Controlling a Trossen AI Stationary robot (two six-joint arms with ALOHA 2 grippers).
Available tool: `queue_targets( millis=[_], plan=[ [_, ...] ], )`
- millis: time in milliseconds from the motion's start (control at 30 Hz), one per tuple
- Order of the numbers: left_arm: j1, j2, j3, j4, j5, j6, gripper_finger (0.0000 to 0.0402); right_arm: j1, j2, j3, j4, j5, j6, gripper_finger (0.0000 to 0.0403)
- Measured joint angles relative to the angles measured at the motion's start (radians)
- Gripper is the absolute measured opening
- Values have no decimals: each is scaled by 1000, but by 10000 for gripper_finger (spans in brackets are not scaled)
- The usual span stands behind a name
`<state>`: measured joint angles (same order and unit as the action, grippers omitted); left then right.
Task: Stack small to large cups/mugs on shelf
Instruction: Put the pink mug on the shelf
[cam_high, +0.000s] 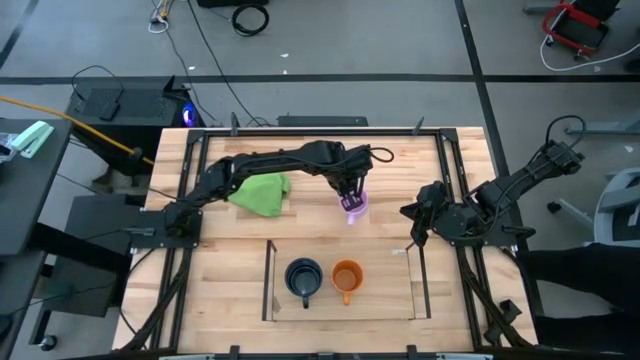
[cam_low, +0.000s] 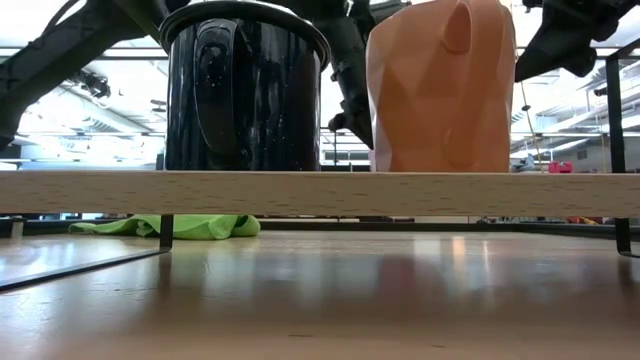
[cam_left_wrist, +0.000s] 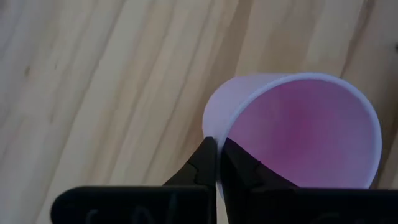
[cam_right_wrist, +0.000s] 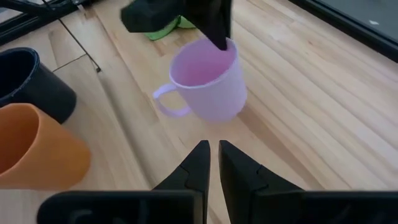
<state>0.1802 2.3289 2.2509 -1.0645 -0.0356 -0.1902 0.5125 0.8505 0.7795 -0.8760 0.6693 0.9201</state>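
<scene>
Seen from overhead, the left gripper (cam_high: 351, 195) reaches across the middle of the wooden table (cam_high: 230, 250) and is clamped on the rim of the light purple mug (cam_high: 355, 206), one finger inside the cup and one outside, as its own wrist camera shows with the fingers (cam_left_wrist: 205, 165) pinched together over the thin wall. In the right wrist view the purple mug appears tilted, its open mouth leaning toward the camera and its handle pointing toward the shelf side, gripped at the rim edge farthest from that camera; whether its base touches the tabletop cannot be told. The shelf (cam_high: 270, 285), a raised wooden board on open black metal legs, sits at the near edge of the table, with the black mug (cam_high: 303, 277) and the orange mug (cam_high: 346, 278) standing upright side by side on its light wooden floor, black to the left of orange, close together. The purple mug is outside the shelf, on the far side of it, just beyond the orange mug. A green cloth (cam_high: 260, 192) lies crumpled on the table under the left arm. The right gripper (cam_high: 417, 233) waits near the shelf's right legs, its fingers (cam_right_wrist: 200, 163) close together with only a narrow gap and holding nothing.
</scene>
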Motion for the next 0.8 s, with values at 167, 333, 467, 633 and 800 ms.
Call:
queue_targets(
  millis=[167,333,467,633,800],
  plan=[
    [6,31,0,0,2,-1,12,0,0,0,-4,-1,-25,40],
    [13,55,0,-7,5,0,11,0,-1,0,-12,0,-40,40],
    [19,58,0,-6,6,0,14,0,0,0,-15,0,-58,40],
    [25,58,0,-2,6,6,15,0,1,0,-17,-1,-64,40],
    [25,58,0,2,6,25,29,0,0,0,-17,0,-66,40]
  ],
)
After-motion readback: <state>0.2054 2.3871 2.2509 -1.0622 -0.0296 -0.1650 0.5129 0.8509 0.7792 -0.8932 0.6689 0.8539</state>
